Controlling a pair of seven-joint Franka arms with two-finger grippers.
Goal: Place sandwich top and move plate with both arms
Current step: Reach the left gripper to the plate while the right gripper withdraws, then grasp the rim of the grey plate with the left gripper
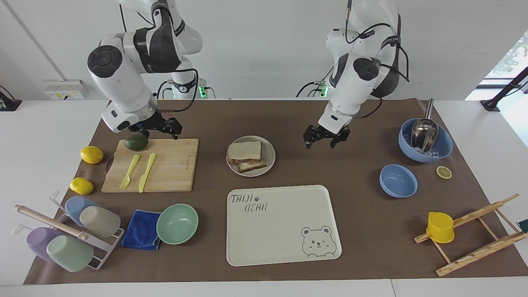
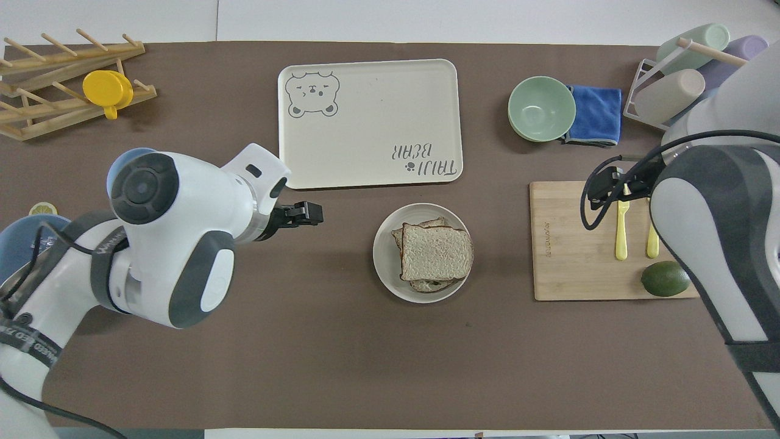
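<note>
place: robot lab | evidence: two arms [image 1: 123,70], staged tableware

The sandwich top [image 1: 244,151] sits on a stacked sandwich on the plate [image 1: 270,154] at mid-tabletop [image 1: 350,231]. The left end effector [image 1: 326,139], fingers spread and empty, hangs over bare brown mat toward the left arm's end. The right end effector [image 1: 168,128], also empty and spread, hovers over the wooden cutting board [image 1: 173,165] beside an avocado [image 1: 136,142].

"TAIJI BEAR" printed on cream tray [image 1: 284,231]; cutting board's stamp unreadable.
</note>
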